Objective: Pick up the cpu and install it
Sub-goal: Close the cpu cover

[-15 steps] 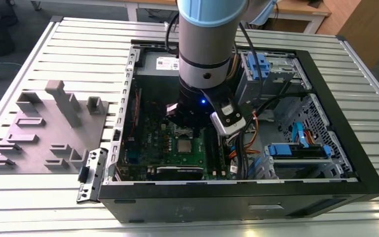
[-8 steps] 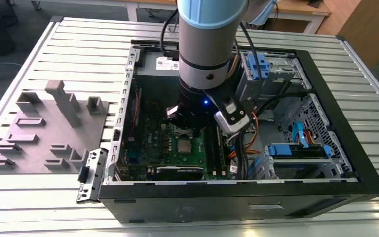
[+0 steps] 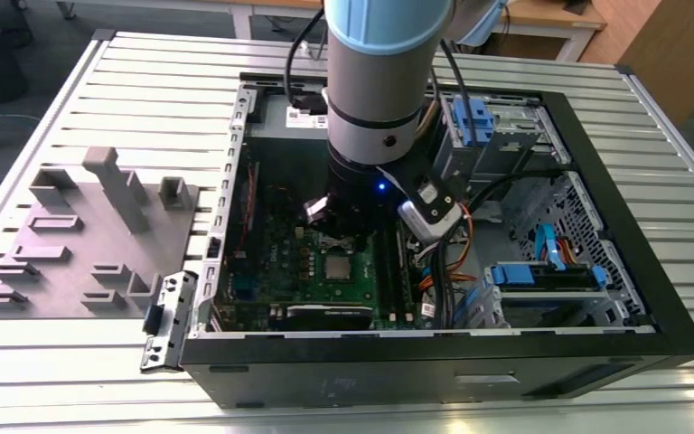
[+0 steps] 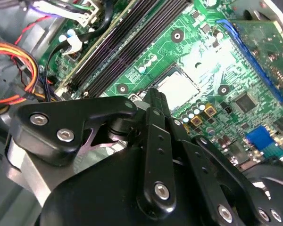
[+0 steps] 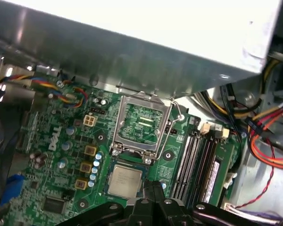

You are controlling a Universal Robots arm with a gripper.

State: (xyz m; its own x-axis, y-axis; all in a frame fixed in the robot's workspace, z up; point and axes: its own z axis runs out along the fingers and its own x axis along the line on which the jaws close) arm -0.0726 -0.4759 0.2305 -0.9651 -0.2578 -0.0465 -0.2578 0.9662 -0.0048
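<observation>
Black linkage of the hand [image 4: 153, 96] lies closest in the second wrist view, big bolted arms tapering to the tips. We read the tips as together with nothing between them; the first wrist view agrees, the two tips meeting in a thin seam. Just beyond them the cpu [image 5: 125, 181] lies flat, silver top up, in a dark-edged recess on the green circuit board [image 5: 66, 155]. We judge that recess to be the socket, since the shiny socket frame [image 5: 119, 125] stands swung open right beside it, wire lever out to one side. The hand is not on the cpu; it hovers very near one edge, and we cannot tell if it touches. Memory slots [image 5: 193, 160] run alongside, near the socket. An orange cable bundle [image 4: 14, 52] hangs at the case wall. In the exterior view the arm [image 3: 378, 72] reaches straight down into the open computer case [image 3: 444, 362], which lies on its side on the slatted counter [image 3: 142, 72], a grey fixture tray [image 3: 82, 235] to the exterior view's left. The placing looks done or nearly so. Our judgement for doing this step well: keep the hand square over the chip, move only vertically and lightly, no sideways push that could skid it across the contacts, and stay off the open frame, the lever and the slots.
</observation>
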